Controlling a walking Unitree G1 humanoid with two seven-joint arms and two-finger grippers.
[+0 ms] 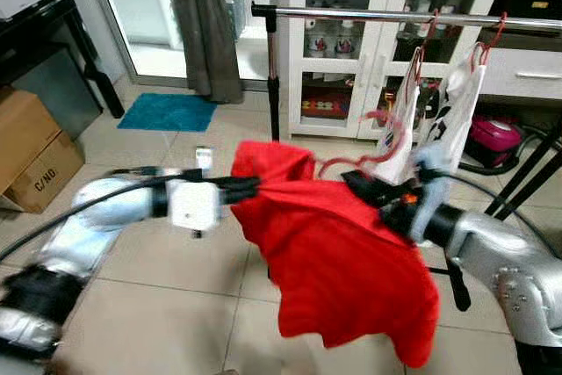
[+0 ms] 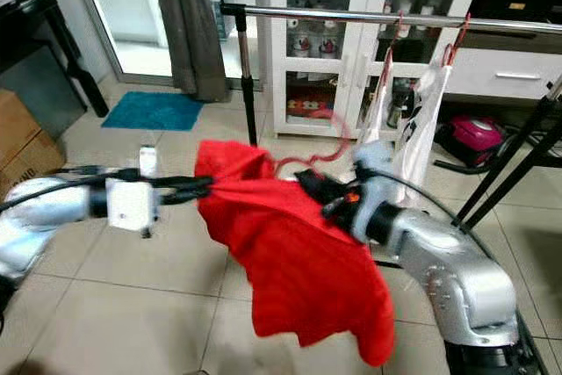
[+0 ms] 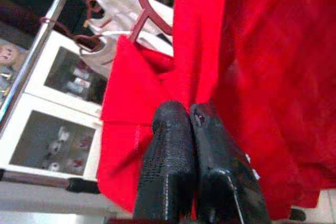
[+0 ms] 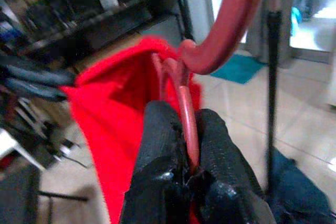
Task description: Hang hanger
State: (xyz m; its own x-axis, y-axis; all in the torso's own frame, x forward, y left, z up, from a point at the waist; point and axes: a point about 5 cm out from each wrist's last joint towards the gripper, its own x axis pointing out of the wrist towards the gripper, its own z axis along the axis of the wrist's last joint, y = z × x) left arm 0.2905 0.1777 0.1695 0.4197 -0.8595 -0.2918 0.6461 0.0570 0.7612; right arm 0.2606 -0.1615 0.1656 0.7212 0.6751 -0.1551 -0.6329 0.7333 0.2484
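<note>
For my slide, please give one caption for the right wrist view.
Right gripper shut on red hanger carrying the red shirt, clothes rail pole beyond.

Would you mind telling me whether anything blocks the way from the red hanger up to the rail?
Nothing visible does. The red hanger sits below a bare stretch of the rail; two white garments hang further toward the robot's right.

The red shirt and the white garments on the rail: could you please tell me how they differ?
The red shirt is plain and held below the rail by the left gripper and right gripper. The white garments are patterned and already hang from it. Both are on red hangers.
</note>
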